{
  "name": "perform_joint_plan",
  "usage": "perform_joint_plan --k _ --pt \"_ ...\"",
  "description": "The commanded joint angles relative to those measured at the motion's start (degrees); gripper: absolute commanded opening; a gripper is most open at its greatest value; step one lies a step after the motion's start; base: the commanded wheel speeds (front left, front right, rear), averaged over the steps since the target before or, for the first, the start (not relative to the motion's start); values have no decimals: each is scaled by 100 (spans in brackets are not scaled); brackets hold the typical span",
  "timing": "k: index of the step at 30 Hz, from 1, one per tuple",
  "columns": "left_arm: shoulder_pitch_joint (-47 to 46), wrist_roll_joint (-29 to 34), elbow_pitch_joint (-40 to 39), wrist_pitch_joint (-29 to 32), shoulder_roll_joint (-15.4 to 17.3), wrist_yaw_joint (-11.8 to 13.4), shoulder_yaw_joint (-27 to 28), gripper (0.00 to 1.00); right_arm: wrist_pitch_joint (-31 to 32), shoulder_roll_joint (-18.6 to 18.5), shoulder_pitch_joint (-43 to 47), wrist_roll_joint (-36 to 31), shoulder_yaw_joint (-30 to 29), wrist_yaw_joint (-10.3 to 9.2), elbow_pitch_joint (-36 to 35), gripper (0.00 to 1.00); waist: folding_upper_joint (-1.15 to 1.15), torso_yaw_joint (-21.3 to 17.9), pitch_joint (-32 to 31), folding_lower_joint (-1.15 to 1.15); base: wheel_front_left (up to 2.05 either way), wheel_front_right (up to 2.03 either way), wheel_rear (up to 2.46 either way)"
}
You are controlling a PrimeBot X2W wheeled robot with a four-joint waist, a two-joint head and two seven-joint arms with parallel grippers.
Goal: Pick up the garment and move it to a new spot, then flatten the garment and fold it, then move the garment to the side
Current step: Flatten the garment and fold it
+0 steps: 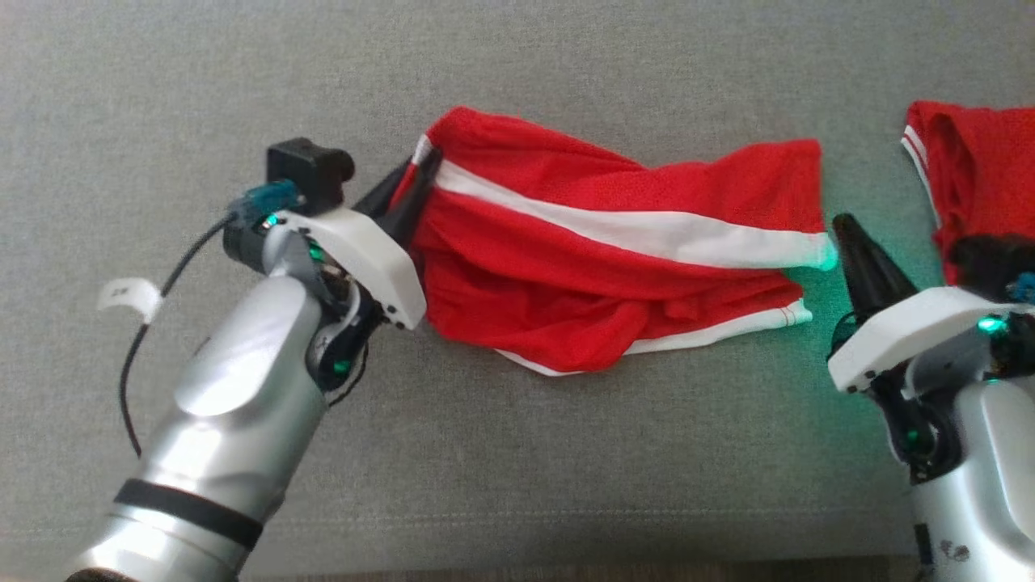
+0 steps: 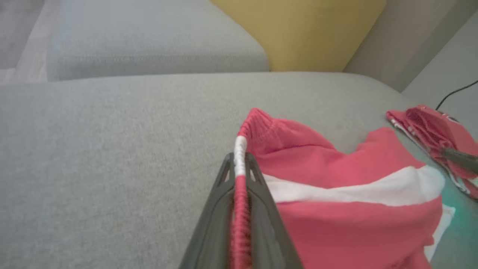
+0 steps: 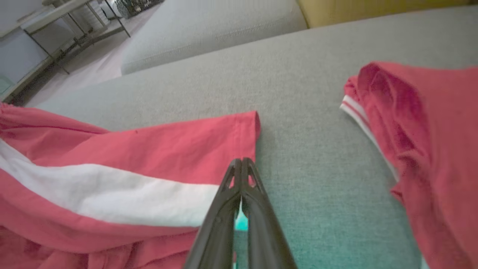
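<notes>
At the waistband end, clamped with left gripper [image 1: 424,162] on the red garment [image 1: 582,275], white-striped, rumpled across the grey cushion [image 1: 566,469]; at the hem end, shut tight with right gripper [image 1: 841,220] touching the edge, pinching unclear; farther right, apart, second red cloth [image 1: 978,162]

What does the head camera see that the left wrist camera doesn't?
Extra in the head view: the silver left arm and a white tag. Extra in the left wrist view: a yellow cushion and some floor. Both: the red shorts on the grey sofa, the left tool pinching their waistband, and a second red garment.
</notes>
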Motion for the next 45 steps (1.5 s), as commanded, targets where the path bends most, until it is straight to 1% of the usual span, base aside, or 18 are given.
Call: perform_joint_plan --k 1,4,9,15,20,21,22,23,26,30,34,39,45 --pt "-164 -87 -353 -174 250 -33 304 0 -156 -103 -122 80 85 -4 -370 0 0 -16 -78 0 0 0 0" --pt "-86 -140 -702 -253 402 6 412 0 -220 -158 -81 106 7 -4 -644 0 0 -6 -188 0 0 0 0" --pt "98 -151 -1164 25 628 123 394 0 -166 -168 76 19 -171 -4 -1062 0 0 43 -327 0 0 0 0" --pt "360 -303 -1342 234 659 201 382 0 -90 -3 270 -118 -210 -4 -1453 0 0 12 -407 0 0 0 0" --pt "447 -325 -1393 285 715 268 377 0 -124 68 403 -260 -187 -4 -1776 0 0 -39 -455 0 0 0 0" --pt "455 -325 -1398 291 725 278 375 0 -166 82 426 -315 -201 -4 -1845 25 0 -47 -464 0 0 0 0" --pt "464 -325 -1402 295 735 290 374 0 -196 98 455 -373 -209 -4 -1906 91 0 -57 -473 0 0 0 0" --pt "475 -327 -1403 297 745 301 374 0 -254 124 482 -421 -209 -4 -1982 100 0 -69 -482 0 0 0 0" --pt "527 -336 -1385 297 767 332 370 0 -456 196 617 -619 -233 -4 -2206 100 0 -108 -522 0 0 0 0" --pt "612 -358 -1342 297 779 361 350 0 -674 357 1023 -992 -296 -4 -2588 100 0 -162 -585 0 0 0 0" --pt "681 -380 -1277 302 792 377 329 0 -718 505 1525 -1186 -351 -4 -2902 100 0 -208 -643 0 0 0 0" --pt "739 -403 -1211 312 813 410 315 0 -690 600 1944 -1226 -374 -4 -3146 100 0 -255 -689 0 0 0 0" --pt "732 -430 -1192 331 830 428 307 0 -693 622 2022 -1145 -385 -4 -3206 100 0 -281 -658 0 0 0 0"
